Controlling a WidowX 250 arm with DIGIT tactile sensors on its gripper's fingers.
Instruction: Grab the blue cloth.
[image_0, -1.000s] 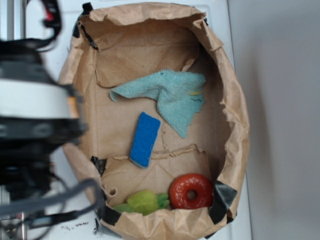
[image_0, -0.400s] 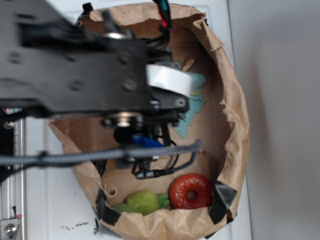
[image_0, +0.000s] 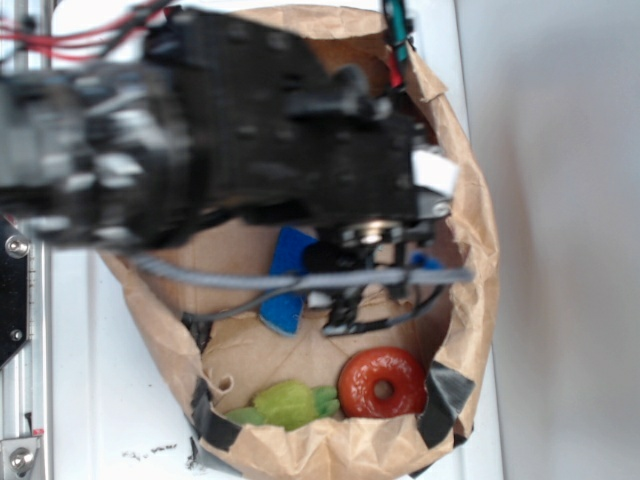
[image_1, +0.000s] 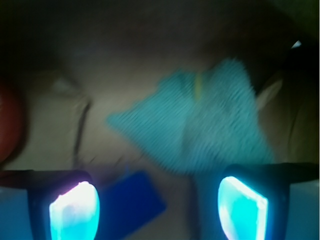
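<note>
Approach stage only; grasp not yet made, descent and closing left as I judge it. My gripper (image_1: 157, 210) spread wide, fingers (image_1: 74, 210) holding nothing. Blue cloth (image_1: 210, 120) lies ahead of fingertips, nearer the finger on picture's right, apart from both. Blue sponge block (image_1: 131, 202) between fingers, low. Paper bag (image_0: 470, 240) holds cloth, sponge, red ring toy (image_0: 382, 382), green soft toy (image_0: 285, 404). Exterior view: arm hides cloth.

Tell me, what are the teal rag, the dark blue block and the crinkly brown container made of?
The pale teal-blue cloth looks like terry fabric: a ribbed, fuzzy weave and ragged edges, though the wrist view is blurred. The small royal-blue rectangular block seems to be matte sponge foam, judging by its dull flat faces. The brown container is creased kraft paper, patched with black tape at the rim.
</note>
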